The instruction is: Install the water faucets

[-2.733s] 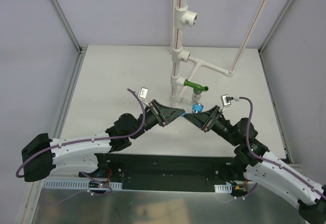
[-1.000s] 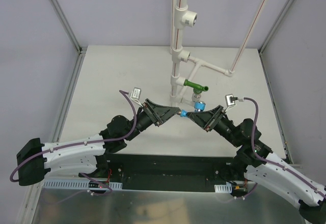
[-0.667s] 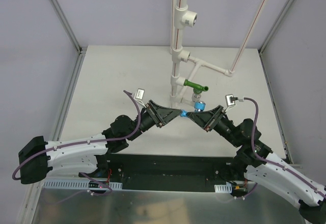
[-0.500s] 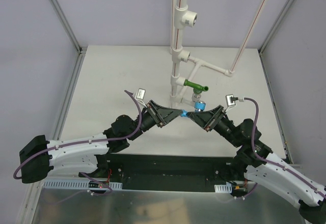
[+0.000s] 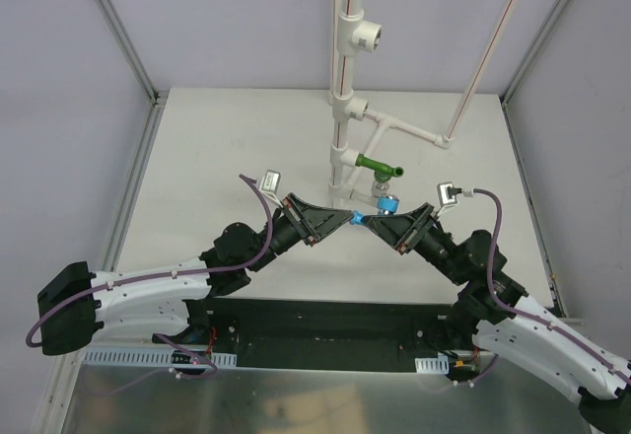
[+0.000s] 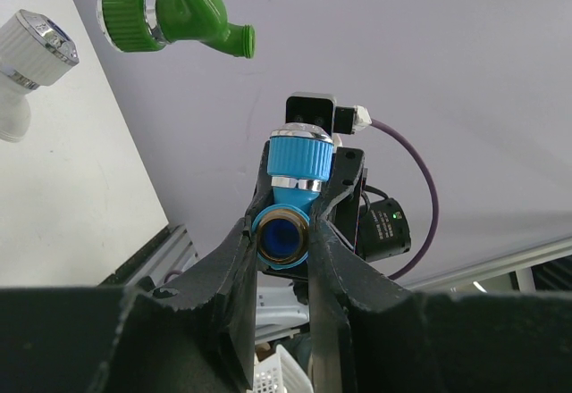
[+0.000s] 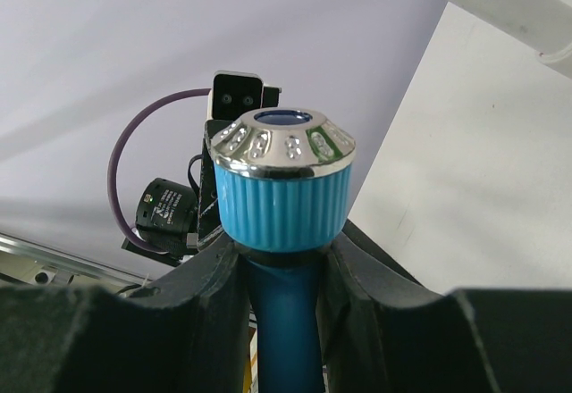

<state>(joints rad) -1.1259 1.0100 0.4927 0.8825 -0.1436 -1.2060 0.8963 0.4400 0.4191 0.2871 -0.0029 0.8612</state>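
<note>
Our left gripper (image 5: 347,220) drew back toward the near left, then came part of the way forward again — its wrist now sits a little left of where it started. Our right gripper (image 5: 369,221) has edged to the right, and the blue faucet (image 5: 385,204) has gone with it, its cap now a touch further right.

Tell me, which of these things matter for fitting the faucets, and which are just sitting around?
Job: blue faucet, held by left gripper and right gripper; green faucet; white faucet; white pipes.
Just around: slanted rod, table.
</note>
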